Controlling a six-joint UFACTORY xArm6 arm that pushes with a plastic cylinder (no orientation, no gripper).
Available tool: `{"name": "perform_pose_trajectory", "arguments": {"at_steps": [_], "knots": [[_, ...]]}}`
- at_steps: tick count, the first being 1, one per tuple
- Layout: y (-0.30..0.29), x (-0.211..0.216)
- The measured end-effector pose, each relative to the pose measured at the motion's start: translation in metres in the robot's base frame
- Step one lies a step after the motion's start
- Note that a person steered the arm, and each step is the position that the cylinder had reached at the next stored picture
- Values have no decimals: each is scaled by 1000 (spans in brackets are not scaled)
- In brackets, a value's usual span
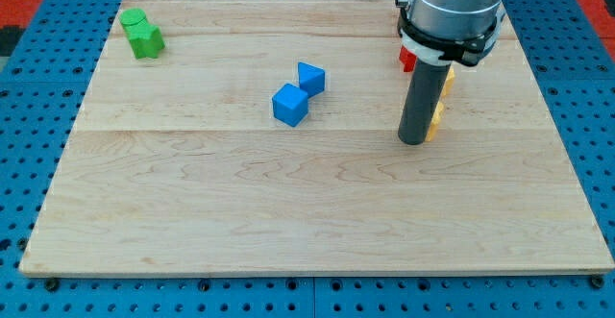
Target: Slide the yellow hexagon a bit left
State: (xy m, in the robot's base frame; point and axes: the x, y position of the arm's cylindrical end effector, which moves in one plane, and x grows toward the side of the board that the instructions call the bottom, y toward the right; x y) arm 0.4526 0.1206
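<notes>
Yellow block, mostly hidden behind the tip, looks light, rigid, slick on wood; no fingers—push its right face.

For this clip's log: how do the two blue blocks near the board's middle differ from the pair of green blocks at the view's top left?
Colour: the blue blocks are blue, the green blocks green. Place: the blue pair sits mid-board, the green pair by the top-left corner. Distance: the blue pair lies nearer my tip than the green pair. Shared: each pair's blocks touch, both fully visible.
</notes>
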Motion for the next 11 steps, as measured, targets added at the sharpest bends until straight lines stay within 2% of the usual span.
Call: {"name": "perform_pose_trajectory", "arguments": {"at_steps": [2, 4, 5, 6, 7, 11], "knots": [[39, -8], [59, 30], [129, -10], [127, -83], [85, -91], [66, -83]]}}
